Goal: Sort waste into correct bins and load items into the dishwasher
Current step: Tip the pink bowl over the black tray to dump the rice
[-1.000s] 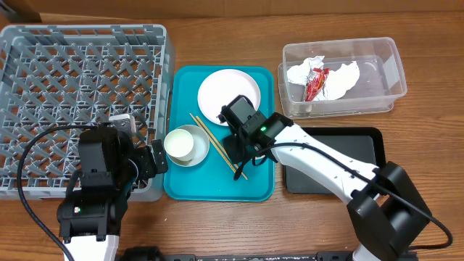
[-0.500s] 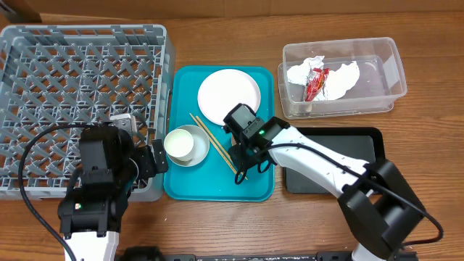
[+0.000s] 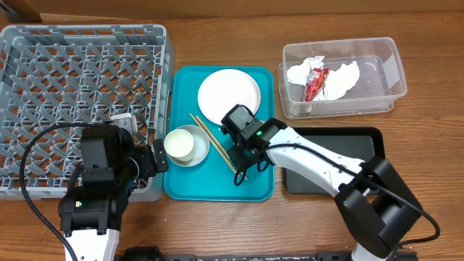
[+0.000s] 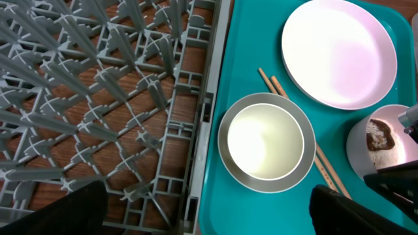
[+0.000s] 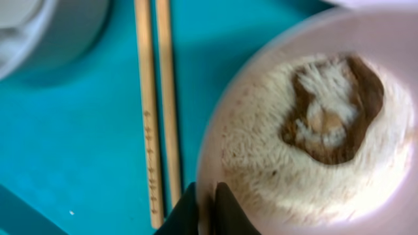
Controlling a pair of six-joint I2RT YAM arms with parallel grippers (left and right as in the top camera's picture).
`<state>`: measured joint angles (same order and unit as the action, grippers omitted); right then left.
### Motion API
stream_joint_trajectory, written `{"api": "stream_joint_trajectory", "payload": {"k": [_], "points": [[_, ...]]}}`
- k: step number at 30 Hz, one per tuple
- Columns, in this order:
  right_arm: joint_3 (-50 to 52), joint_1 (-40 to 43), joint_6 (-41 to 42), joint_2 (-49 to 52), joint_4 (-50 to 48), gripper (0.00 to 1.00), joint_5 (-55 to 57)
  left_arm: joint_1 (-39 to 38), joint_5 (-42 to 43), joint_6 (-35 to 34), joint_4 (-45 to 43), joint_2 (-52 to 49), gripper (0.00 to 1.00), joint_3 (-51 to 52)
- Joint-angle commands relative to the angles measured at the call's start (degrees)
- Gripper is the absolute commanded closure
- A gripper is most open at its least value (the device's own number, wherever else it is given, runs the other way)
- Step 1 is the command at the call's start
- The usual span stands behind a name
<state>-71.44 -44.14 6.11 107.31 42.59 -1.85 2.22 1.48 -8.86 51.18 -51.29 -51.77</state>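
At centre of the overhead view, the teal serving tray (image 3: 181, 185) lies between the grey dish rack (image 3: 83, 69) in the upper left and the two bins on the right.

Right gripper (image 5: 208, 209): fingers drawn close together on the rim of the pinkish-white bowl (image 5: 251, 65), one finger inside the wall and one outside. The bowl is on the lower right part of the tray, largely hidden under the arm from overhead. Contents: a bed of white rice grains (image 5: 261, 170) with a brown food scrap (image 5: 333, 111) on top.

Left gripper (image 4: 208, 210): fingers spread wide apart at the lower corners of the left wrist view, holding nothing. It hangs over the rack wall and the tray's left edge.

Grey metal bowl (image 4: 223, 147): upright on the tray's left half, with the small white cup (image 4: 264, 140) nested inside it.

Chopsticks (image 4: 326, 166): lying side by side on the tray, running diagonally between the metal bowl and the pinkish-white bowl, touching or just beside both.

Round white plate (image 3: 228, 96): flat on the upper part of the tray, bare.

Clear tub (image 3: 391, 69), upper right: holds the crumpled white napkin (image 3: 341, 78) and the red snack wrapper (image 3: 315, 83).

Black tray (image 3: 362, 145), right of centre: partly covered by the right arm.
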Motion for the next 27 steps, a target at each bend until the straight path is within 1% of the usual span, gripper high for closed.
{"api": "stream_joint_trajectory", "payload": {"k": [1, 6, 12, 18, 22, 24, 27], "points": [[0.4, 0.3, 0.9, 0.1, 1.2, 0.96, 1.3, -0.3, 0.0, -0.2, -0.5, -0.1, 0.0, -1.3], [-2.8, 0.3, 1.2, 0.1, 4.1, 0.96, 1.3, -0.3, 0.0, -0.2, -0.6, -0.1, 0.0, -1.3], [-11.0, 0.7, 1.7, 0.0, 9.8, 0.96, 1.3, -0.3, 0.0, -0.2, -0.6, -0.1, 0.0, -1.3], [-17.8, 2.7, 6.3, -1.5, 13.6, 0.96, 1.1, -0.3, 0.0, -0.2, -0.6, -0.1, 0.0, -1.3], [-18.3, 6.5, 10.7, -4.5, 13.9, 0.96, -1.8, -0.3, -0.2, -0.2, -0.7, -0.1, 0.0, -1.3], [-18.3, 9.4, 12.0, -5.9, 14.6, 0.96, -5.4, -0.3, -0.3, -0.2, -0.7, -0.1, 0.0, -1.3], [-18.3, 15.2, 12.0, -7.2, 15.8, 0.96, -13.5, -0.3, -0.2, -0.2, -0.7, -0.1, 0.0, -1.3]]}}
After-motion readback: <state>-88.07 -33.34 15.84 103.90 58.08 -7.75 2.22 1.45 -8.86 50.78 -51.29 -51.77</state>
